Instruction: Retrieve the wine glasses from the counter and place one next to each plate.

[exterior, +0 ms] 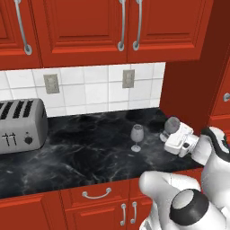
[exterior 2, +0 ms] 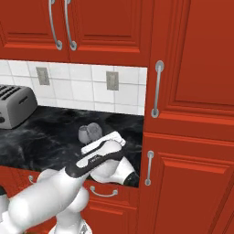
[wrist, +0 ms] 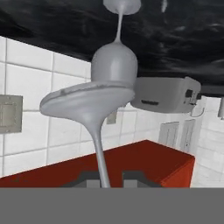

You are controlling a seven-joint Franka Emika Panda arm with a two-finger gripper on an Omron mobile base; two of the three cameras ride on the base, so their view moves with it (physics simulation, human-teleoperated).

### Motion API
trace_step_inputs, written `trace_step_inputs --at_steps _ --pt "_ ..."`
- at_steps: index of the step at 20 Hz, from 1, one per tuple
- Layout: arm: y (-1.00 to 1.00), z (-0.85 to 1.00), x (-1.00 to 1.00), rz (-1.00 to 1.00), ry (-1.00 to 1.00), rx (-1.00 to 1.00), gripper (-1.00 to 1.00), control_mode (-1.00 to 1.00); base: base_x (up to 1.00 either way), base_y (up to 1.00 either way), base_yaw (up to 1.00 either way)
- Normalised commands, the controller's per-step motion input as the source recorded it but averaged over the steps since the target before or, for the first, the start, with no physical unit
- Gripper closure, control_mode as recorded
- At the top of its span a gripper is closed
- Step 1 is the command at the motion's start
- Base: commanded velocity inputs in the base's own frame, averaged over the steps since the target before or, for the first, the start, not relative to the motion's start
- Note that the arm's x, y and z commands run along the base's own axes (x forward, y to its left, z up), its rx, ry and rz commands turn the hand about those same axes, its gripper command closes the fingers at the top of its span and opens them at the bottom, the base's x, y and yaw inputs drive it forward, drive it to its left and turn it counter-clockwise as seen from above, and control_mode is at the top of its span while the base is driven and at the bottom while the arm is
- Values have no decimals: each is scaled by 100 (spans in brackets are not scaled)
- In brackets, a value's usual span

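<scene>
The black marble counter (exterior: pixel 90 148) in front of me carries a silver toaster (exterior: pixel 20 126) at its left end. A wine glass (exterior: pixel 137 137) stands upright on it, well right of the toaster.

Open counter (exterior: pixel 90 148) lies between the toaster (exterior: pixel 20 126) and the standing wine glass (exterior: pixel 137 137). Right of that glass, the tall cabinet (exterior: pixel 188 90) blocks passage.
</scene>
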Motion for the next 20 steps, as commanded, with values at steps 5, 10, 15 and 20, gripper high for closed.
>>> trace_step_inputs --at_steps 5,10,15,20 --pt "6 100 -40 -12 30 -6 100 -100 0 0 0" --pt "18 96 -79 -12 19 -8 100 -100 0 0 0" --pt "7 53 -100 -3 -11 -1 100 -100 0 0 0" --pt "3 71 -74 -1 -2 0 100 -100 0 0 0"
